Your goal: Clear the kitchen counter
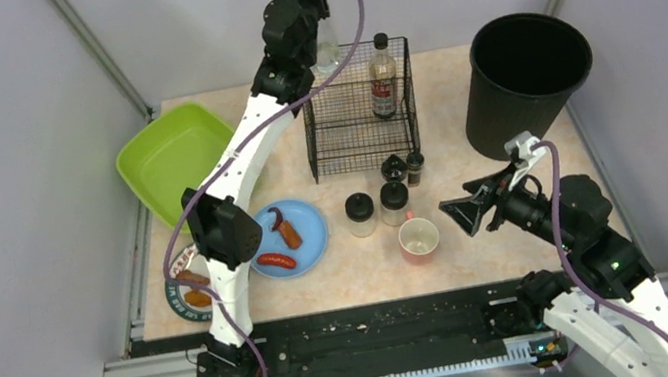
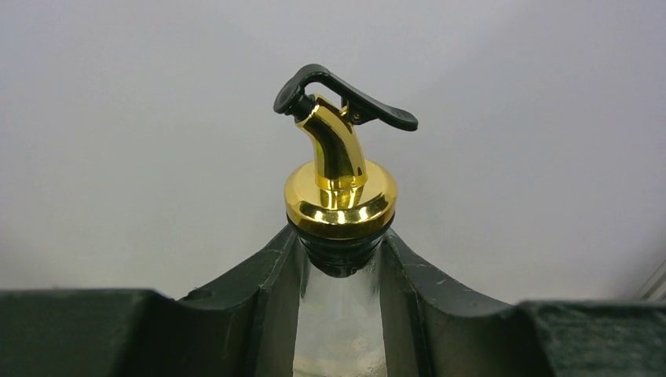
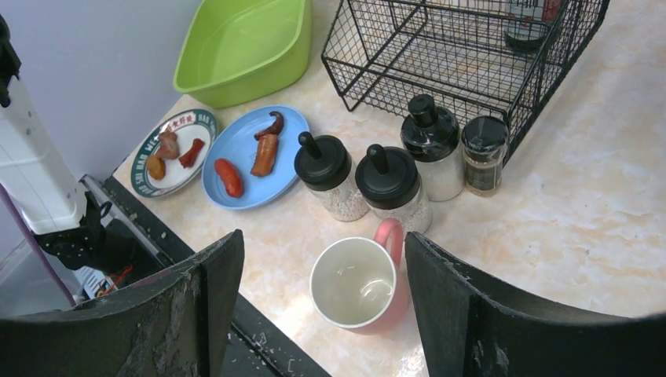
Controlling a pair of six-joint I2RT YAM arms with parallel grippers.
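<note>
**Top external view.** I count one kitchen counter (image 1: pixel 509 232), beige-pink and mottled, filling the middle of the frame. On it stand:
- one lime-green tub (image 1: pixel 171 158) at far left
- one black wire basket (image 1: pixel 359 114) holding one brown sauce bottle (image 1: pixel 382 75)
- one black bin (image 1: pixel 523 77) at far right
- one blue plate (image 1: pixel 313 242)
- one patterned plate (image 1: pixel 172 293), partly behind the left arm
- four black-capped jars (image 1: pixel 360 213) grouped just in front of the basket
- one pink mug (image 1: pixel 418 239)

The right gripper (image 1: pixel 469 197) hangs just right of the mug, its fingers spread wide and holding nothing. A black rail strip (image 1: pixel 382 328) borders the counter's near edge. Pale grey walls (image 1: pixel 0 150) enclose the other three sides.

**Left wrist view.** The left gripper (image 2: pixel 339 251) is clamped on the neck of one glass bottle (image 2: pixel 339 345). The bottle is topped by one gold pourer (image 2: pixel 339 184) with a black flap. Behind it I see only grey wall.

**Right wrist view.** Between the parted fingers (image 3: pixel 188 314) the mug stands on the counter. I count three food pieces (image 3: pixel 228 177) on each plate, and again the four black-capped jars.
</note>
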